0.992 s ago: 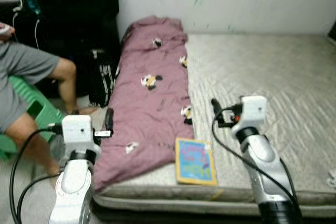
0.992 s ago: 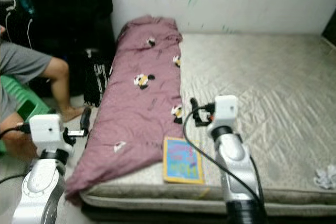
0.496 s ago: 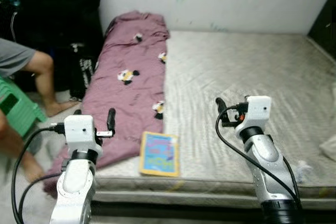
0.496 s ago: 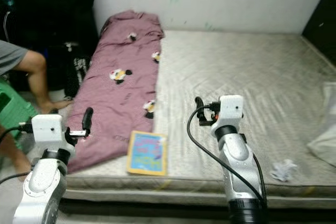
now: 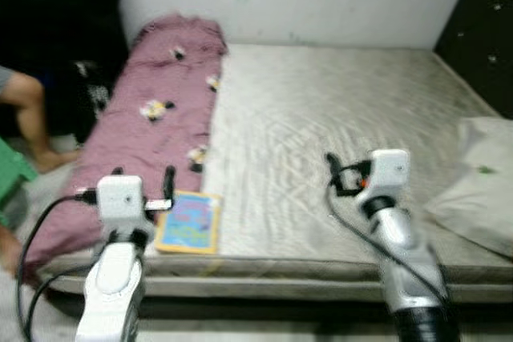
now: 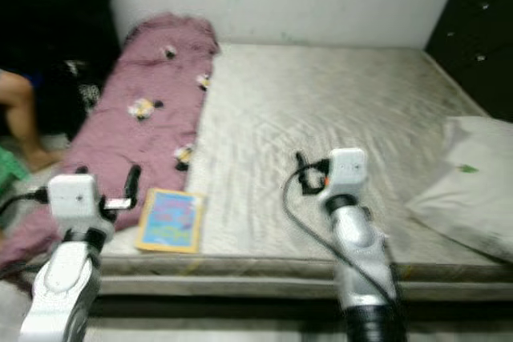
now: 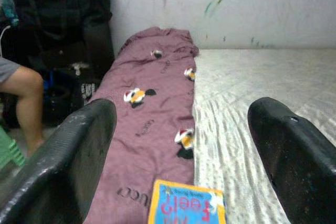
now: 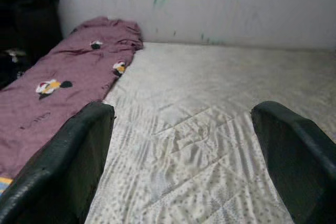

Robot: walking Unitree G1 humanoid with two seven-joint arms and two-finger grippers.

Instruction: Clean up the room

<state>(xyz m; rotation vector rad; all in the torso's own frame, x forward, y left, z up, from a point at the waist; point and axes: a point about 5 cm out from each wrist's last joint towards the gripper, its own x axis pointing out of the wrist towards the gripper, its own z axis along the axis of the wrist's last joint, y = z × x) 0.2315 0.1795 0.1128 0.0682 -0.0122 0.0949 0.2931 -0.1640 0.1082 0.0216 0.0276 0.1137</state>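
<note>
Cleanup looks barely started tbh: both the left gripper (image 5: 144,183) and right gripper (image 5: 333,172) hang released and empty, with the book (image 5: 188,222) at the bed's (image 5: 321,118) front edge, the purple blanket (image 5: 136,126) along its left edge and the pillow (image 5: 477,182) untouched.

One blanket (image 5: 132,130), one book (image 5: 188,222) — seemingly one pillow (image 5: 477,182)

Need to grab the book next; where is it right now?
The book lies at the mattress's near edge, on the robot's left, beside the purple blanket and just ahead of the left gripper.

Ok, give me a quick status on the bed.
Both grippers open, empty: left gripper, right gripper. Book lies at mattress front edge, beside purple blanket. Pillow right. Nothing blocking the book.
</note>
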